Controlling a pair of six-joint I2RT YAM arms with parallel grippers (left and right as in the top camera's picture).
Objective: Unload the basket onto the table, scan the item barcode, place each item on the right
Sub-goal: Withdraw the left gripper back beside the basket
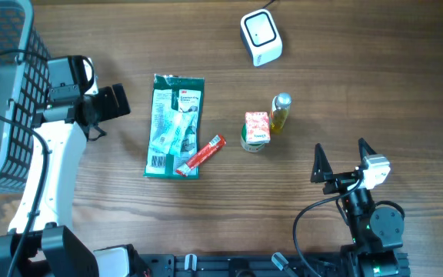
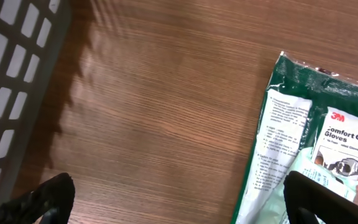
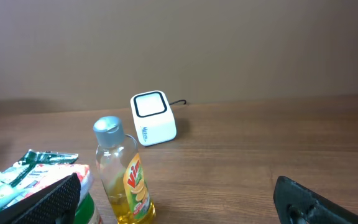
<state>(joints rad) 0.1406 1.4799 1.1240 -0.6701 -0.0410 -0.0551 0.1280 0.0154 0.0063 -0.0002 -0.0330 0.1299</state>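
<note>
Fingers (image 2: 48,199) parted and empty on our left gripper (image 2: 182,198) and right gripper (image 1: 343,160), we judge the left arm nearer the gloves pack (image 1: 175,127), lying flat on the table (image 1: 344,85) just to its right, long axis running away from us.

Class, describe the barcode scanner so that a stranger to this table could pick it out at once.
Start at the wooden table. From the clear bottle of yellow liquid near its middle, go toward the edge farthest from the robot, where the barcode scanner stands alone. It is the only white, boxy thing, with a dark-rimmed square window on top and a cable behind.
</note>
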